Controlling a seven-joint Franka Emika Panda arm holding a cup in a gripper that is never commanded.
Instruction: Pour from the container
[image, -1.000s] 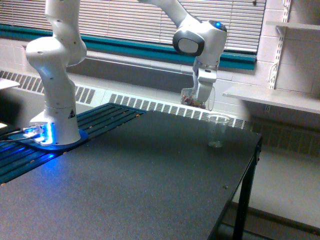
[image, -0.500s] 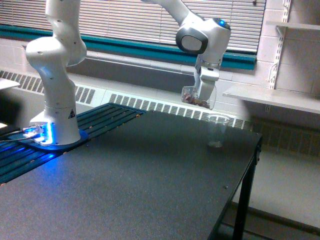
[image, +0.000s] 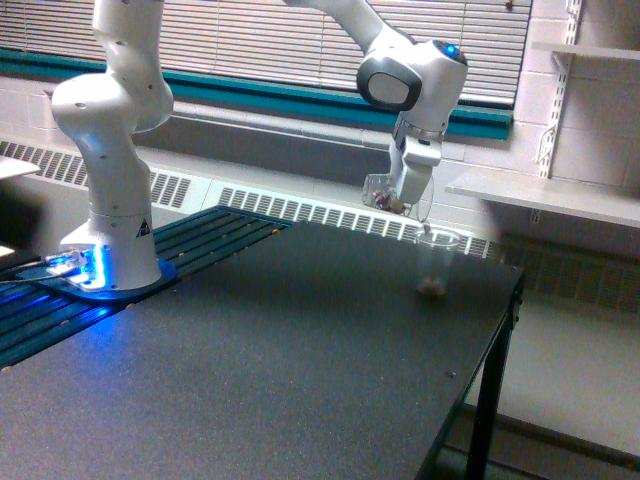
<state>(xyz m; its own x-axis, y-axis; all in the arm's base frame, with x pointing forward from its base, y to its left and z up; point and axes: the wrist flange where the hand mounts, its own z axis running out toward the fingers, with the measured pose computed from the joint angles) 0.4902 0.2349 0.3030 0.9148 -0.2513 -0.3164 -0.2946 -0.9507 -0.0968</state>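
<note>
Currently, mid-pour.
Container: small, thin-walled, colourless see-through plastic cup (image: 384, 193), tipped well over between the jaws, mouth turned toward the exterior view's right; a little brownish fill shows inside near the lip.
Container position: held in the air, up and to the side of the receiving cup's rim, not touching it.
Gripper: white two-finger gripper (image: 404, 190) clenched on the container's wall; the wall is thin, so I judge the squeeze deforms it easily.
Falling material: a small brownish speck (image: 428, 229) hangs just below the jaws, at about the rim of the receiver.
Receiver: taller, tapered clear plastic cup (image: 434, 263), upright on the table below and slightly right of the jaws; a small brownish heap sits at its bottom.
Surface: dark speckled tabletop (image: 280, 350); the receiver stands near its far edge.
Risk 1: stream lands near the receiver's near rim, so grains could bounce off the lip and scatter on the table if the tilt steepens fast.
Risk 2: the receiver is light and nearly empty; a touch from the descending container or fingers would likely topple it.
Risk 3: slick thin plastic could slip or rotate in the jaws at this tilt.
Robot: white arm base (image: 110, 150) stands well apart, at the exterior view's left.
</note>
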